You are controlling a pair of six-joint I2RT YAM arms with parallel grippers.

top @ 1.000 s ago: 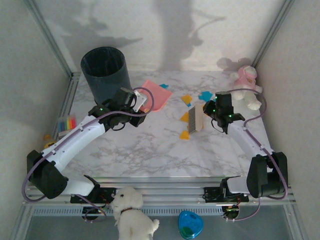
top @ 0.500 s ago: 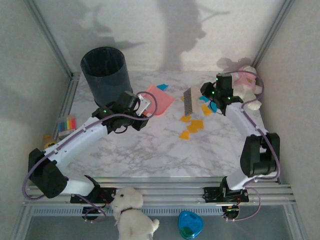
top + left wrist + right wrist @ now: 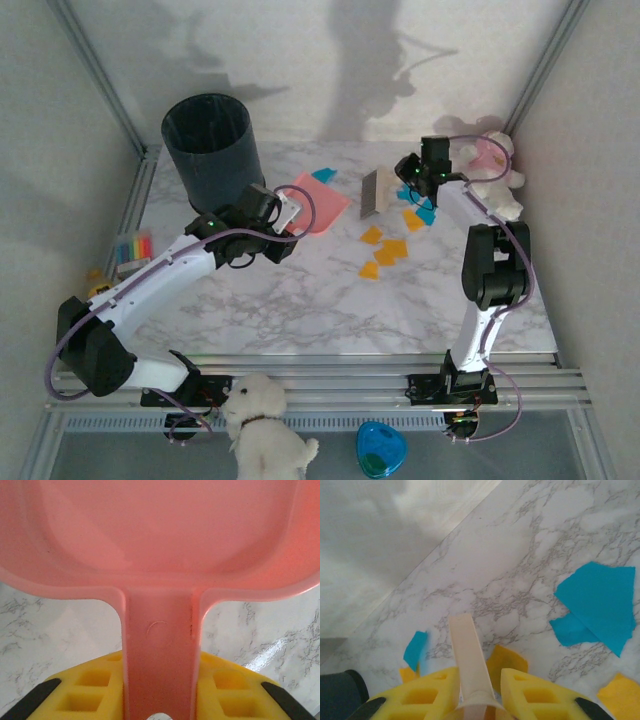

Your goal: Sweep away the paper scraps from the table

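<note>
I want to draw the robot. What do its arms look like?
The left arm and right arm are white tubes with black joints. Purple cables loop along them, with green lights near the wrists. The fingers are yellow with square hollows and black pieces on the outer sides.

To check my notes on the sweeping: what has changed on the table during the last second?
The right claw, shut on the brush, carried it past the orange paper scraps toward the far side of the table. The left claw still holds the pink dustpan, nudged slightly right. The bin stayed.
</note>
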